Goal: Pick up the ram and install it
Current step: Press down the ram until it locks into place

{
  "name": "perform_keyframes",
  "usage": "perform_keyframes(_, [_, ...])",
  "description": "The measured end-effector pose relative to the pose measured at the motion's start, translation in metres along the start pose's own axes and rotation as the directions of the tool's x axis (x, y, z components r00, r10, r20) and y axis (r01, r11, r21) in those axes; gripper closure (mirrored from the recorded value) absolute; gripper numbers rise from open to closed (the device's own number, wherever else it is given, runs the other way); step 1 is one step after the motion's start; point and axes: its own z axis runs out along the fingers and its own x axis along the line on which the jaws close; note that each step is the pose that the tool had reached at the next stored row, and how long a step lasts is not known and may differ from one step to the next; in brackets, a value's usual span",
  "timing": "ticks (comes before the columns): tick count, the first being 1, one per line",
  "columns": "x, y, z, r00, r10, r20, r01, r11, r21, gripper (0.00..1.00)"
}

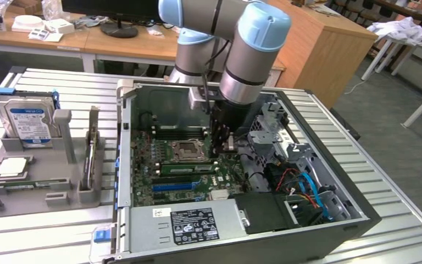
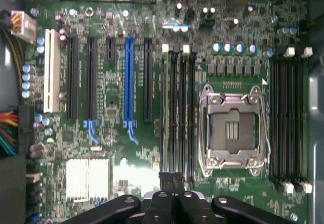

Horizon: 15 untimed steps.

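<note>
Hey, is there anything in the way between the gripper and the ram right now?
Nothing visible. The ram seems to sit already among the memory slots beside the processor socket, and the shut gripper hangs just over one end of it, no cable or part between them.

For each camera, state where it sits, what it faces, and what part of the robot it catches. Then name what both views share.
Exterior view: off the arm, raised, looking down at the open computer case on a slatted table; the arm reaches down into the case.
Wrist view: on the wrist, looking straight down at the motherboard; the shut gripper shows, over the memory slots.
Shared: the CPU socket, the memory slots and the blue expansion slot.
</note>
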Motion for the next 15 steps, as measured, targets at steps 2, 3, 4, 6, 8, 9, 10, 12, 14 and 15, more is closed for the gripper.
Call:
perform_keyframes(2, [0.0,0.0054,0.0001,1.0,0.0,-0.0002,0.0,1.0,0.0002,0.89])
perform_keyframes(3, [0.0,0.0083,0.0002,1.0,0.0,-0.0001,0.0,1.0,0.0005,0.89])
perform_keyframes(4, [0.0,0.0113,0.0003,1.0,0.0,-0.0001,0.0,1.0,0.0006,0.89])
perform_keyframes(6, [0.0,0.0176,0.0004,1.0,0.0,-0.0002,0.0,1.0,0.0011,0.89])
perform_keyframes(8, [0.0,0.0237,0.0006,1.0,0.0,-0.0001,0.0,1.0,0.0015,0.89])
perform_keyframes(9, [0.0,0.0268,0.0007,1.0,0.0,-0.0001,0.0,1.0,0.0018,0.89])
perform_keyframes(10, [0.0,0.0301,0.0007,1.0,0.0,-0.0002,0.0,1.0,0.0019,0.89])
perform_keyframes(12, [0.0,0.0359,0.0009,1.0,0.0,-0.0002,0.0,1.0,0.0023,0.89])
perform_keyframes(14, [0.0,0.0415,0.0011,1.0,0.0,-0.0002,0.0,1.0,0.0026,0.89])
perform_keyframes(15, [0.0,0.0442,0.0011,1.0,0.0,-0.0001,0.0,1.0,0.0026,0.89])
